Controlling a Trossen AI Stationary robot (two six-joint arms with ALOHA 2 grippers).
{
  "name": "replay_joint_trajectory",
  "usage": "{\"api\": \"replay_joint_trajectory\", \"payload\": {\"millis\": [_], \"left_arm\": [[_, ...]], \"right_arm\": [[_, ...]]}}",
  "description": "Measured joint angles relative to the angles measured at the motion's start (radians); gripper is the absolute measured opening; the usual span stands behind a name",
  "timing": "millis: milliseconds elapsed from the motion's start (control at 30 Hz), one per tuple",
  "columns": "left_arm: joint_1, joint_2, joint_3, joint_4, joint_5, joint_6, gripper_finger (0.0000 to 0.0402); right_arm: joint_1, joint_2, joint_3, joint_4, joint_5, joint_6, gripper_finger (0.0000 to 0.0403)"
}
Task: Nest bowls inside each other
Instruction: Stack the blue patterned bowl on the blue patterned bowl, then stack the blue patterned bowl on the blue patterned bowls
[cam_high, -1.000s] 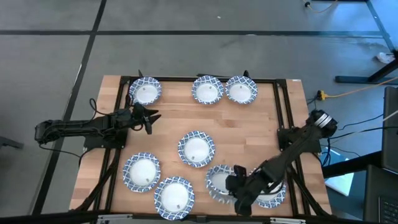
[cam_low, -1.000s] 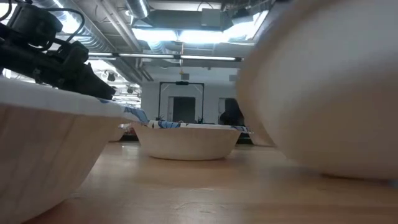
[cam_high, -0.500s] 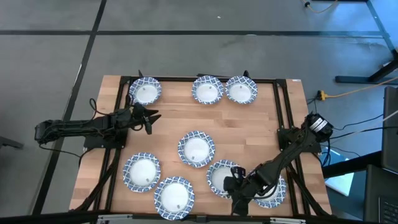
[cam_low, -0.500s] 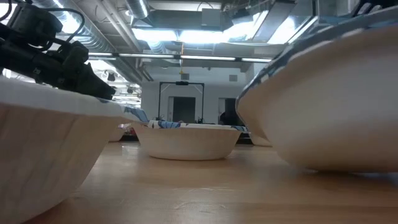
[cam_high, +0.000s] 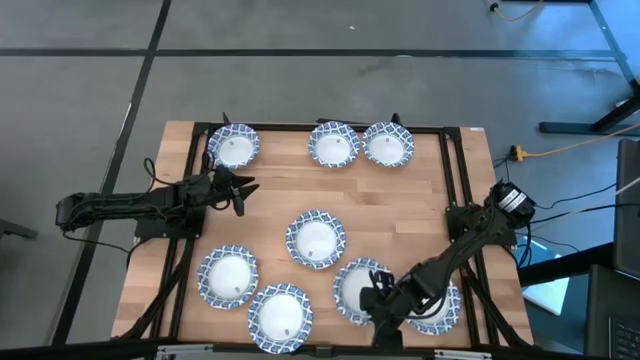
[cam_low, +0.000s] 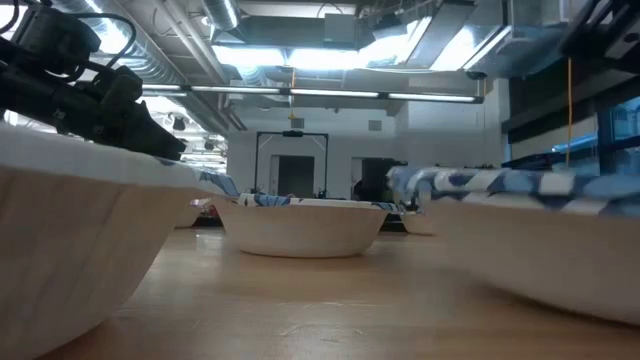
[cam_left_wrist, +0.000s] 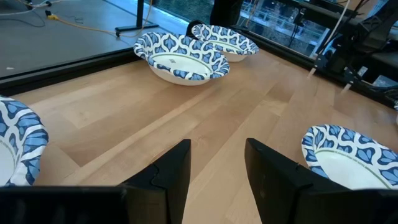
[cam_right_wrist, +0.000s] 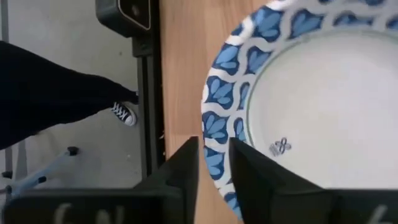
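Several blue-and-white rimmed bowls lie apart, upright on their bases, on the wooden table (cam_high: 420, 210). My right gripper (cam_high: 378, 306) is at the near side of one bowl (cam_high: 358, 286), also seen in the low view (cam_low: 530, 240). It is open, and the bowl's rim lies between its parted fingers (cam_right_wrist: 214, 177). Another bowl (cam_high: 446, 310) lies partly hidden under the right arm. My left gripper (cam_high: 246, 188) hovers open and empty at the table's left (cam_left_wrist: 217, 168). The middle bowl (cam_high: 316, 239) sits in front of it. My right gripper has the bowl's near rim (cam_right_wrist: 216, 155) between its fingers, one finger (cam_right_wrist: 185, 171) outside the bowl and one (cam_right_wrist: 252, 177) over the rim. Whether either finger touches the rim, I cannot tell. The fingers slant down from the table's near right. The bowl lies level on the table.
Three bowls stand along the far edge (cam_high: 233, 147) (cam_high: 333, 145) (cam_high: 388, 144), and two at the near left (cam_high: 228, 276) (cam_high: 281, 315). A black frame (cam_high: 195, 150) borders the table. A person's leg and shoe (cam_right_wrist: 124, 113) stand by the near edge.
The bowl at my right gripper was tipped up, its underside filling the right of the low view. It has come down and now lies level on the table. The left arm has kept still.
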Motion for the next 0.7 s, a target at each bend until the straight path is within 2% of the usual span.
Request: {"api": "replay_joint_trajectory", "payload": {"millis": [233, 433, 567, 700], "left_arm": [[0.000, 0.000, 0.000, 0.000, 0.000, -0.002, 0.0146], [0.000, 0.000, 0.000, 0.000, 0.000, -0.002, 0.0146], [0.000, 0.000, 0.000, 0.000, 0.000, -0.023, 0.0146], [0.000, 0.000, 0.000, 0.000, 0.000, -0.026, 0.0146]], "right_arm": [[0.000, -0.006, 0.000, -0.005, -0.005, 0.003, 0.0164], [0.005, -0.063, -0.001, -0.099, -0.001, 0.004, 0.0178], [0.038, -0.134, -0.001, -0.278, 0.094, 0.061, 0.0179], [0.099, -0.210, -0.001, -0.457, 0.247, 0.205, 0.0179]]}}
